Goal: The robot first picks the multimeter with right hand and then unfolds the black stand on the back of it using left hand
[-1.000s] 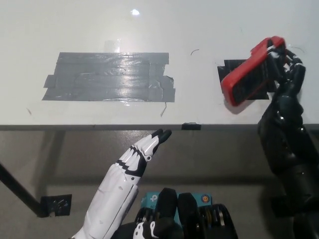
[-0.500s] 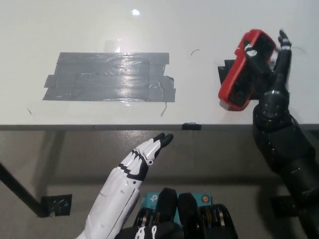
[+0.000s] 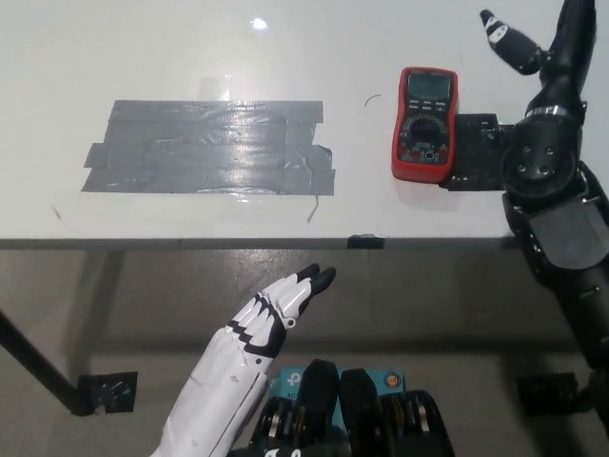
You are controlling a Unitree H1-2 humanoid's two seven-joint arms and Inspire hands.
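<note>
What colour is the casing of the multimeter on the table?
Red, around a dark face, in the head view: multimeter.

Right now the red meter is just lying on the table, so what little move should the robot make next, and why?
Probably draw the black right robot hand back, away from the multimeter. The meter lies face up on the white table, untouched, with that hand raised beside it and open. The white left robot hand waits below the table edge.

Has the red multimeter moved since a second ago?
Yes. The red multimeter left the black right hand and now lies flat, face up, left of the black tape patch, nearer the grey tape patch.
</note>
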